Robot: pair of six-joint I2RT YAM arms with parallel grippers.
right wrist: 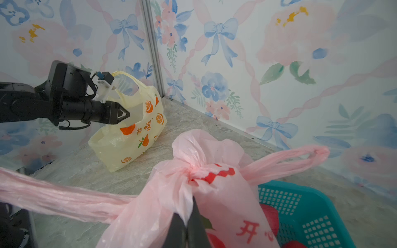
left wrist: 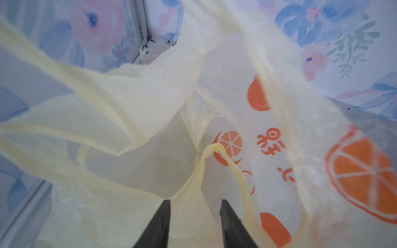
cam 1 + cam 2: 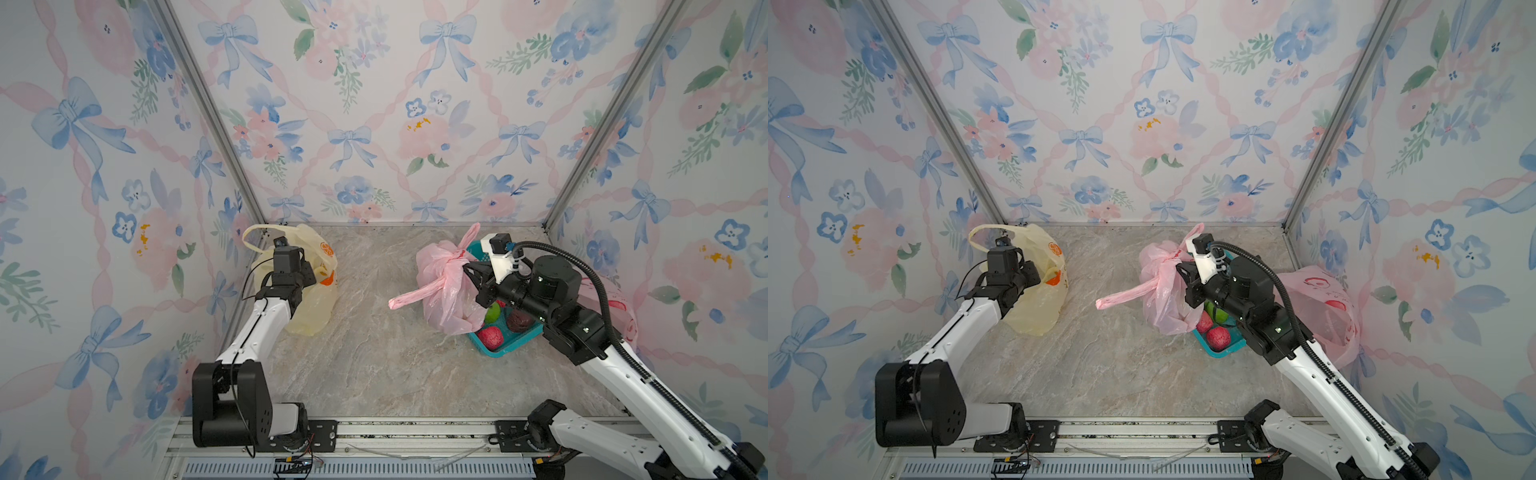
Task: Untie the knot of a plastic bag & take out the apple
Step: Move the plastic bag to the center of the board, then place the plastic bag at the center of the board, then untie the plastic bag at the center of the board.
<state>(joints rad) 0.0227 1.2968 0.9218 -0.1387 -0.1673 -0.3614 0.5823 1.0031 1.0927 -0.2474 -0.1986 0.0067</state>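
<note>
While the right tool (image 1: 191, 206) is clamped, jaws together, on a fold of the pink bag (image 3: 442, 286) just under its knot (image 1: 194, 169), the left tool (image 2: 194, 201) stands with its jaws apart at the yellow bag (image 3: 318, 307), thin yellow film lying in the gap between them; whether it grips that film I cannot tell. The pink bag is tied shut and sits on the desk (image 3: 374, 353) toward the right, leaning against the teal basket (image 3: 511, 345) and covering part of it. One handle loop (image 3: 415, 296) stretches out to the left of the knot, and another (image 3: 471, 235) points up toward the back wall. What is inside this bag cannot be made out through the plastic. In the basket lie red fruits (image 3: 1219, 337) and a green fruit (image 3: 493, 312), partly hidden by the right arm. The yellow bag, printed with orange slices, stands open in the back left corner of the desk, well apart from the pink one, and a strand of it is twisted into a small kink (image 2: 217, 148) just ahead of the left tool. A second pink bag (image 3: 1320, 307) slumps against the right wall behind the right arm.
</note>
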